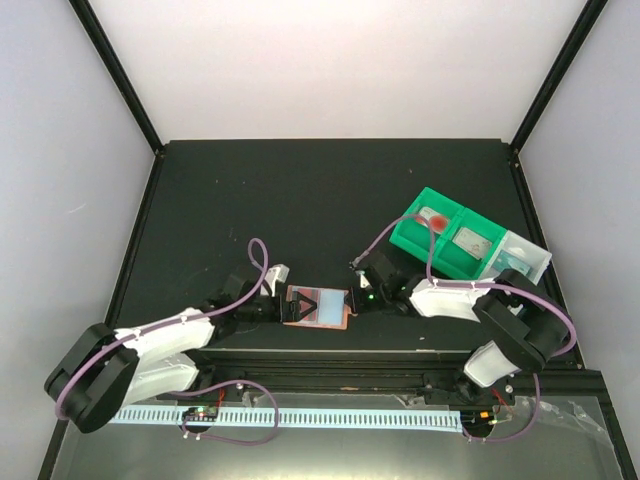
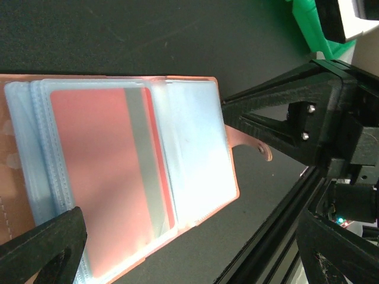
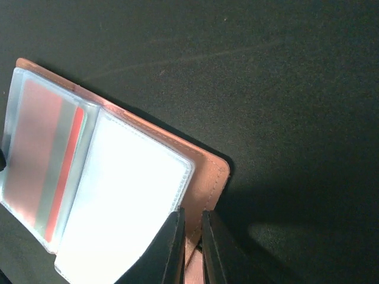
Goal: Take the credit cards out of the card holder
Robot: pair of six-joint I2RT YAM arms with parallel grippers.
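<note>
card holder (image 1: 318, 306): open flat at the near edge, between both claws.
red card (image 2: 100, 177): inside the holder.
right claw (image 3: 190, 242): pinching the holder's right edge.
left claw (image 1: 278, 305): at the left edge, maybe gripping; cannot tell.
step: holding it open.
next: slide the card out.

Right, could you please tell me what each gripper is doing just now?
The left gripper is open, one finger over the card holder.
The right gripper is shut on the card holder's edge.
</note>
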